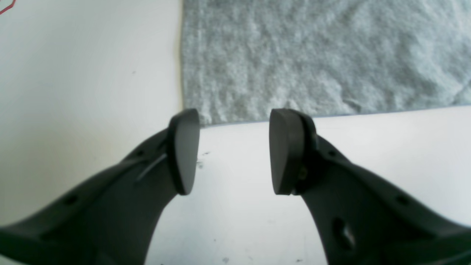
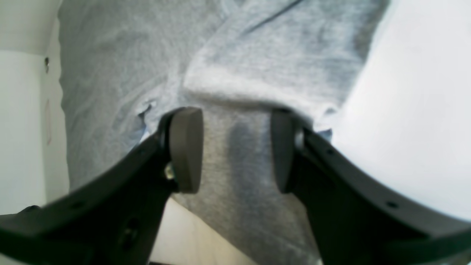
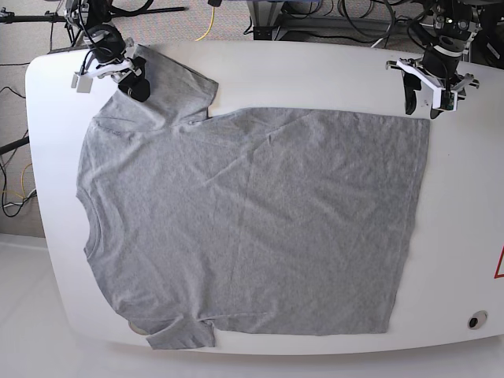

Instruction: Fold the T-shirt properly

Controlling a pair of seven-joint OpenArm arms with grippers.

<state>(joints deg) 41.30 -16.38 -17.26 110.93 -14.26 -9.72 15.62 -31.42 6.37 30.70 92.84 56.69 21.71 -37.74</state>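
The grey T-shirt (image 3: 252,220) lies spread flat on the white table (image 3: 315,71), neck to the left and hem to the right. My left gripper (image 3: 424,109) hovers at the far right hem corner. In the left wrist view that gripper (image 1: 235,151) is open over bare table, and the T-shirt (image 1: 312,55) corner sits just past its fingertips. My right gripper (image 3: 134,83) is over the far left sleeve. Seen from the right wrist, this gripper (image 2: 235,151) stands open with sleeve cloth of the T-shirt (image 2: 121,73) lying between and under its pads, a folded cuff edge just beyond.
Cables and stands (image 3: 315,16) crowd the floor behind the table's far edge. A red mark (image 3: 499,264) and a small round fitting (image 3: 472,320) sit near the table's right edge. The near sleeve (image 3: 177,335) reaches close to the front edge.
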